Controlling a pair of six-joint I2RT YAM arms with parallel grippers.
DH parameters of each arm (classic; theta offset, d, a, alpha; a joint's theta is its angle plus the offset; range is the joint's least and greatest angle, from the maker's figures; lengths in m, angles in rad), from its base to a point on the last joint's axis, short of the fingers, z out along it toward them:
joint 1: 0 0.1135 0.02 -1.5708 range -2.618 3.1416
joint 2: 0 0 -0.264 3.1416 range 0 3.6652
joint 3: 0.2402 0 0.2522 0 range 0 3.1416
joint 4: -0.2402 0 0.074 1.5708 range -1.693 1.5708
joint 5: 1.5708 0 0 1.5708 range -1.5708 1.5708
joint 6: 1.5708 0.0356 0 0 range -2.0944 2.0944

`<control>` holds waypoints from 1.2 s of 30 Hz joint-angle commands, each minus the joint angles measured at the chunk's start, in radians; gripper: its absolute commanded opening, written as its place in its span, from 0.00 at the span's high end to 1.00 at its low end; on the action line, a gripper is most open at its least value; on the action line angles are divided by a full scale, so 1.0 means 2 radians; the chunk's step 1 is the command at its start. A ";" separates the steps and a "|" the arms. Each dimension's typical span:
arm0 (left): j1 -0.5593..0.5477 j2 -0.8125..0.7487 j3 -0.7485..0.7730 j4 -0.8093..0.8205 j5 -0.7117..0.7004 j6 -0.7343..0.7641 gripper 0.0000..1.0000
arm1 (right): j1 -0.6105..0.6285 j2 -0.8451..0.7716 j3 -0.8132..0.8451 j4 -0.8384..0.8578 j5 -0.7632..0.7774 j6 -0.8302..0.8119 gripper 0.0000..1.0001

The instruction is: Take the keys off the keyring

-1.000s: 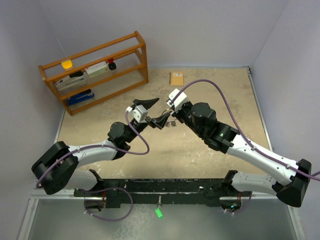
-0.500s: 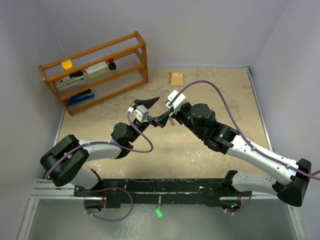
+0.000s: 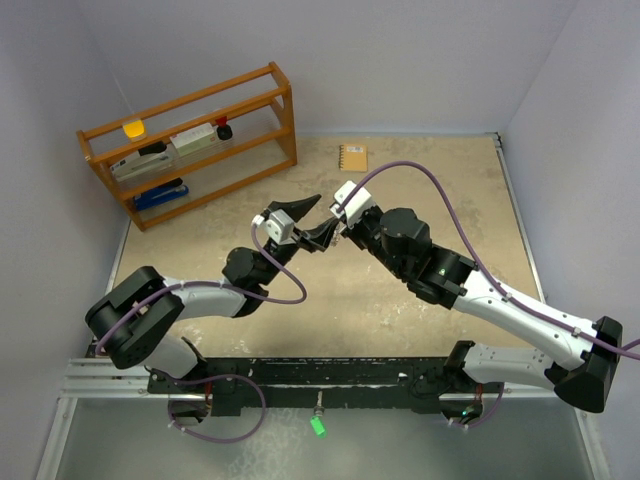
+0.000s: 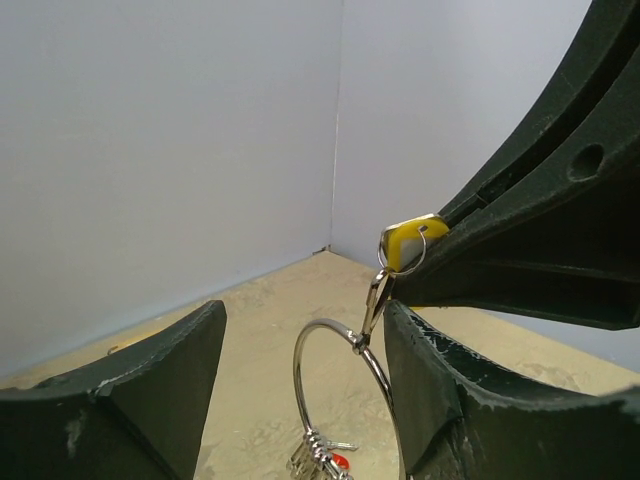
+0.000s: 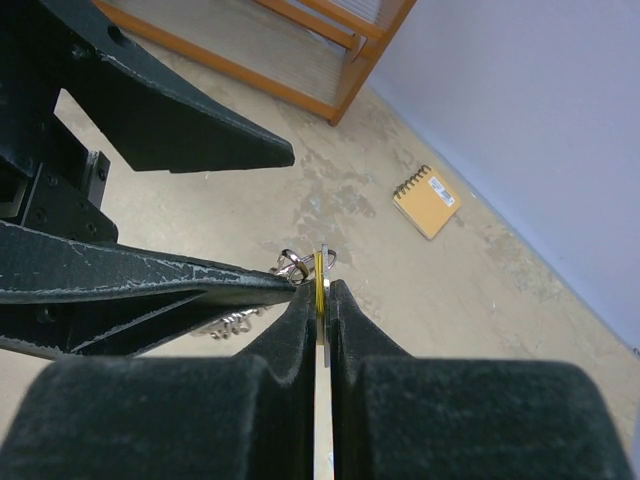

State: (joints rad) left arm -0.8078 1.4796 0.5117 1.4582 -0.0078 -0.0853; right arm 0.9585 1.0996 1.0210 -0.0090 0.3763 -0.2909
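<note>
Keyring held up between my two arms, above the desk.
My right end effector pinches the yellow-headed key; the keyring hangs from it, other keys bunched at its bottom. My left end effector stands open around the ring, seemingly without touching it, though the view is tight.

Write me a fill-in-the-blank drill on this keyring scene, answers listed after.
The key pinched in the right gripper has a ____ head. The keyring hangs below it, the other keys bunched at its ____. The left gripper is ____, one finger either side of the keyring. The notebook on the table is ____.
Missing words: yellow; bottom; open; orange.
</note>
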 commanded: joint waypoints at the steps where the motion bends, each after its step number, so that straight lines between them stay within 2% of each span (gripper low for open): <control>1: -0.005 0.001 -0.001 0.030 -0.005 -0.011 0.39 | 0.005 -0.003 0.029 0.031 0.010 0.002 1.00; 25: -0.042 0.019 0.003 0.023 -0.057 0.029 0.41 | 0.015 0.001 0.036 0.028 0.012 0.010 1.00; 32: -0.042 0.009 0.012 0.001 -0.041 0.040 0.47 | 0.017 -0.003 0.035 0.024 0.015 0.008 1.00; 36: -0.042 0.004 0.011 -0.007 -0.028 0.042 0.56 | 0.018 -0.005 0.035 0.024 0.022 0.003 1.00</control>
State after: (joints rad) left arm -0.8909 1.5127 0.5117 1.4597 -0.0856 -0.0238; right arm 0.9821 1.1210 1.0340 -0.0238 0.3931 -0.2821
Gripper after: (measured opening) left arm 0.482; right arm 0.024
